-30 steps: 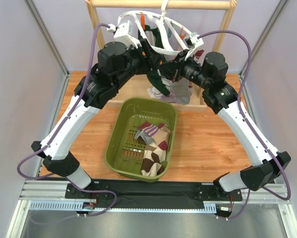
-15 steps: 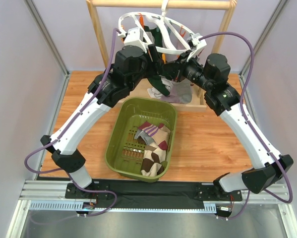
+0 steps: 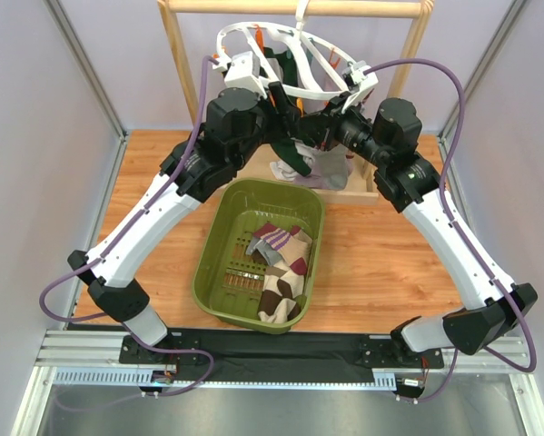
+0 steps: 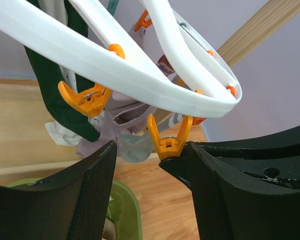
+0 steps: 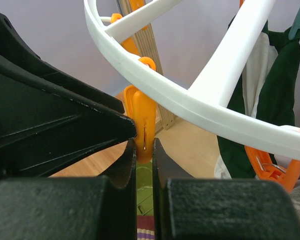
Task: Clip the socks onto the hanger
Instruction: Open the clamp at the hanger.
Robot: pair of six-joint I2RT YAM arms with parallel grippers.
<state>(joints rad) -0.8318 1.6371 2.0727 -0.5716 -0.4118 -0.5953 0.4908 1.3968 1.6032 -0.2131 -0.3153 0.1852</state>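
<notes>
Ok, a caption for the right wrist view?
Right gripper squeezes an orange plastic clip hanging from the white plastic ring hanger.

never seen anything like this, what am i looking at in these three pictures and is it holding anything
This is a robot with two arms bolted to a table. The wide picture looks down from above and behind. The other two come from a small camera on each wrist. A green basket on the table holds loose socks. Above it a white ring hanger hangs from a wooden rack, with a dark green sock clipped on. The right gripper pinches an orange clip on the ring. The left gripper is open by the same clip.
</notes>
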